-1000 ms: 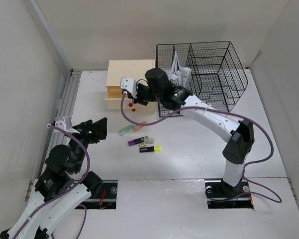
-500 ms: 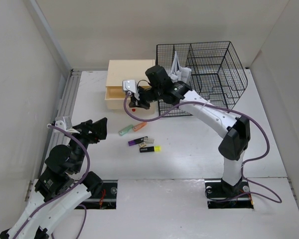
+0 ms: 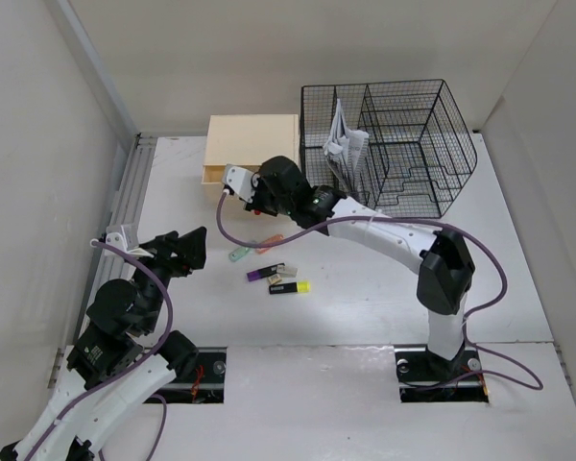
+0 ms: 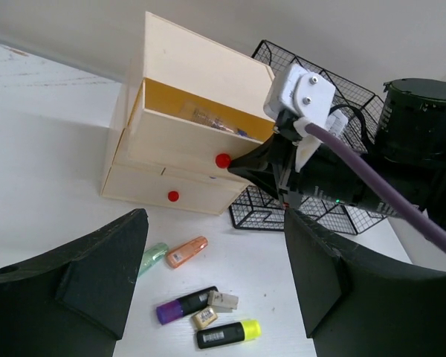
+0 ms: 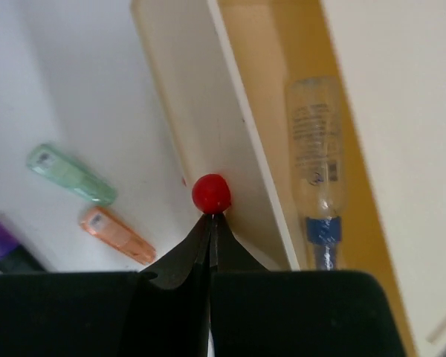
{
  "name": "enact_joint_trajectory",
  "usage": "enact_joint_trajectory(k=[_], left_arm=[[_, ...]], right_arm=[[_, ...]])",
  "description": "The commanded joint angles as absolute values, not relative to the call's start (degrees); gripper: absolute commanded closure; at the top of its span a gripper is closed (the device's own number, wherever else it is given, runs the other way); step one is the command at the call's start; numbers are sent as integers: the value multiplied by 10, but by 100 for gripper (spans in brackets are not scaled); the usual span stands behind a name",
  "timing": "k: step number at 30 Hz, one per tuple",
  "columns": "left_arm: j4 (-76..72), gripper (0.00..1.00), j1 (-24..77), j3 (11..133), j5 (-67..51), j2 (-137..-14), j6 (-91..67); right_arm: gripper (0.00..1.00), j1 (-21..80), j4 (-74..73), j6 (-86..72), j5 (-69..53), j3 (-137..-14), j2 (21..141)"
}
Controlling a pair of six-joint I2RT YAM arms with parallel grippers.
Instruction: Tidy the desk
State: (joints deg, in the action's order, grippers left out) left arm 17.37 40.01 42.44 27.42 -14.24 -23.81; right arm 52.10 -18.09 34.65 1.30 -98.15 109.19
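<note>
The white desk (image 3: 365, 279) holds a beige drawer box (image 3: 252, 142) at the back. Its upper drawer (image 4: 193, 134) is partly open, with a clear pen with a blue band (image 5: 316, 171) inside. My right gripper (image 3: 250, 197) is shut, and its tips (image 5: 210, 217) touch the drawer's red knob (image 5: 210, 193) from in front. It also shows in the left wrist view (image 4: 245, 165). My left gripper (image 3: 190, 248) is open and empty, held above the desk left of the loose markers. Its fingers (image 4: 97, 275) frame those markers in its own view.
Loose on the desk are a green highlighter (image 3: 238, 254), an orange one (image 3: 267, 243), a purple marker (image 3: 261, 274), a yellow marker (image 3: 290, 287) and two small erasers (image 4: 223, 300). A black wire mesh organizer (image 3: 403, 144) with papers (image 3: 344, 139) stands at the back right. A metal rail (image 3: 125, 206) runs along the left edge.
My right gripper has dipped a little and turned slightly at the front of the drawer box, with its tips now at the upper knob. The left arm has not moved.
</note>
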Motion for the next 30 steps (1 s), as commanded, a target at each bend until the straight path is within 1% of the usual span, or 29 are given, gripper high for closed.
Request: enact_joint_trajectory(k=[1, 3, 8, 9, 11, 12, 13, 14, 15, 17, 18, 19, 20, 21, 22, 23, 24, 25, 26, 27, 28, 30], left_arm=[[149, 29, 397, 421, 275, -143, -252], [154, 29, 397, 421, 275, -148, -275], [159, 29, 397, 407, 275, -166, -360], [153, 29, 397, 390, 269, -172, -401], [135, 29, 397, 364, 262, -172, -417], [128, 29, 397, 351, 256, -181, -463], [118, 29, 397, 319, 256, -181, -485], [86, 29, 397, 303, 249, -189, -499], [70, 29, 397, 288, 249, -200, -515], [30, 30, 397, 246, 241, -215, -542], [-4, 31, 397, 237, 241, -234, -549], [-18, 33, 392, 229, 241, -246, -555], [-33, 33, 392, 222, 247, -258, -555], [-66, 36, 392, 222, 247, -271, -555], [-80, 39, 387, 222, 247, -301, -555], [-95, 49, 381, 222, 247, -317, -548], [-109, 52, 381, 222, 247, -334, -543], [-132, 53, 371, 222, 247, -366, -543], [-147, 56, 352, 222, 237, -382, -534], [-163, 60, 339, 222, 227, -398, -534], [-190, 60, 321, 222, 198, -415, -534], [-222, 61, 258, 217, 158, -462, -529]], right_arm=[[100, 499, -43, 367, 195, -990, 1101], [100, 499, -23, 376, 227, -990, 1108], [100, 494, -4, 388, 260, -990, 1127], [100, 494, -4, 388, 260, -990, 1127], [100, 494, -4, 388, 260, -990, 1127], [100, 489, -4, 388, 260, -990, 1127], [100, 489, -4, 388, 254, -984, 1122], [100, 489, -4, 388, 236, -964, 1098], [100, 489, -4, 382, 176, -946, 1078], [100, 489, -39, 371, 94, -905, 1035], [85, 489, -40, 362, 37, -890, 989], [59, 489, -47, 357, 13, -875, 966], [37, 489, -47, 341, 2, -848, 945], [22, 482, -47, 336, -11, -839, 911], [21, 468, -53, 336, -49, -832, 896], [24, 458, -58, 327, -67, -827, 883], [35, 447, -66, 306, -85, -827, 874], [62, 434, -73, 297, -132, -827, 858], [74, 406, -87, 290, -161, -827, 851], [81, 392, -92, 275, -188, -827, 845], [88, 379, -98, 266, -213, -827, 834], [88, 346, -116, 258, -279, -827, 825]])
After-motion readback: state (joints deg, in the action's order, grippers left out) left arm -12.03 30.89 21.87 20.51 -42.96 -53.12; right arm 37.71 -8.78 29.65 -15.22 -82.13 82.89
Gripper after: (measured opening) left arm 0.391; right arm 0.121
